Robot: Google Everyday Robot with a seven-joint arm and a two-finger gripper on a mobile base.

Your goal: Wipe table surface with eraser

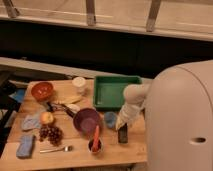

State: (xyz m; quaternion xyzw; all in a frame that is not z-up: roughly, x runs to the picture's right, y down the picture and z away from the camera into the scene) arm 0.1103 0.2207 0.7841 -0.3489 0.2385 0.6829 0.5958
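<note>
On your desk (75, 152), just right of the purple bowl (85, 120), the pincer (122, 125) sits atop the upright dark eraser (123, 135), its grip impossible to tell, so you seem mid-wipe; next, drag it across bare wood.

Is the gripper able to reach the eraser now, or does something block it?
Probably yes. The gripper is right above the eraser at the table surface front right edge. Nothing lies between them; the purple bowl stands apart to the side.
</note>
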